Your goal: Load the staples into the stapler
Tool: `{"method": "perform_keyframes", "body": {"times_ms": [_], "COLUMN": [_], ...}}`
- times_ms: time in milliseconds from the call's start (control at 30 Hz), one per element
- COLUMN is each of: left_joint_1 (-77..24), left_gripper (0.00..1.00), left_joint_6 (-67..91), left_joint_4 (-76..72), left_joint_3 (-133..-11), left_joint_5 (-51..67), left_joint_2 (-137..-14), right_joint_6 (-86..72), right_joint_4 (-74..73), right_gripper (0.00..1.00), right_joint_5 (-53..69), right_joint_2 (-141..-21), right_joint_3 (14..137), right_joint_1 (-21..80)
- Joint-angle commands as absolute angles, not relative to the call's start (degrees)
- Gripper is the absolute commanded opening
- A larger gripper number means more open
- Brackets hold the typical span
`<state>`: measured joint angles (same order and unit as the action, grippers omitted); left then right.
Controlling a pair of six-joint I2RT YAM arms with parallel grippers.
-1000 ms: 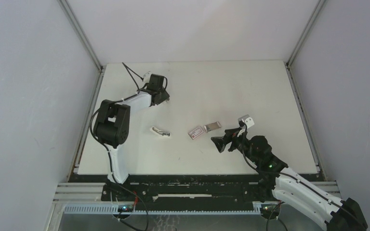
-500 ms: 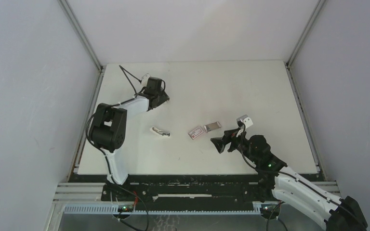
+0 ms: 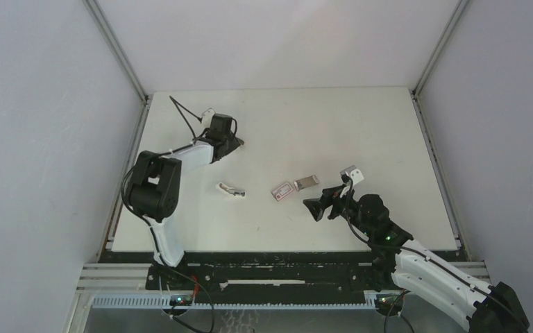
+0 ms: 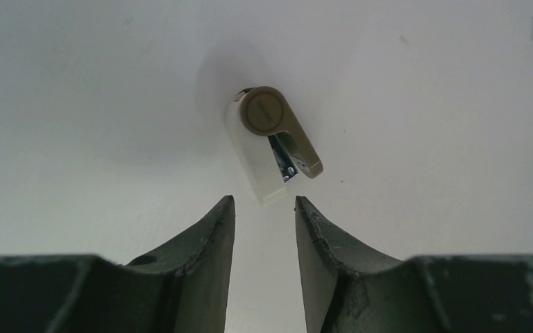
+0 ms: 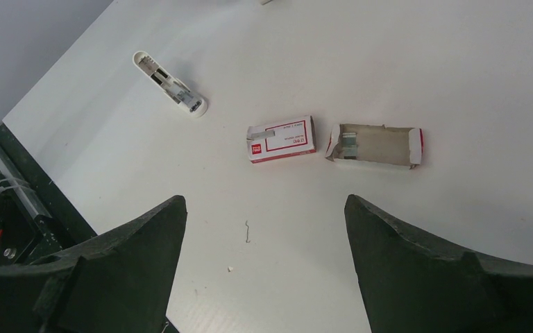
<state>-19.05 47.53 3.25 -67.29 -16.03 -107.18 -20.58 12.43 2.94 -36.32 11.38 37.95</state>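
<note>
The staples box lies in two parts mid-table: the pink-red sleeve with its white label [image 3: 282, 190] [image 5: 281, 139] and, just right of it, the grey inner tray [image 3: 307, 182] [image 5: 375, 144]. A small white and tan stapler [image 4: 272, 142] lies just beyond my left gripper [image 4: 264, 200] [image 3: 232, 142], whose jaws are slightly apart and empty. In the top view the stapler is mostly hidden by that gripper. My right gripper [image 5: 264, 201] [image 3: 319, 202] is wide open and empty, hovering near-right of the box parts.
A white elongated piece with a metal channel [image 3: 231, 189] [image 5: 170, 84] lies left of the sleeve. A bent loose wire bit [image 5: 248, 231] and a white crumb [image 5: 230, 268] lie to the left of my right gripper. The table's near edge with a black rail [image 5: 14, 208] is close behind.
My left wrist has shifted slightly to the left at the back-left of the table. The right arm and the box parts have not moved.
</note>
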Motion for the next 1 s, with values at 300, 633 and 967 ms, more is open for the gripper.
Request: {"method": "perform_keyframes", "body": {"times_ms": [300, 633, 967], "left_joint_1": [-19.04, -18.69, -17.60], "left_gripper": [0.40, 0.42, 0.44], "left_joint_6": [48.13, 47.31, 46.96], "left_joint_4": [2.33, 1.46, 3.31], "left_joint_3": [-69.92, -71.39, -73.36], "left_joint_5": [-13.79, -10.78, -10.85], "left_joint_2": [-111.33, -113.32, -114.93], "right_joint_6": [-21.09, -21.01, -20.92], "right_joint_4": [14.50, 14.50, 14.50], "right_gripper": [0.83, 0.83, 0.83], "right_joint_5": [2.90, 2.95, 3.34], "right_joint_2": [-35.84, -36.10, -36.70], "right_joint_3": [12.89, 12.99, 13.20], "right_joint_1": [37.62, 37.55, 37.53]}}
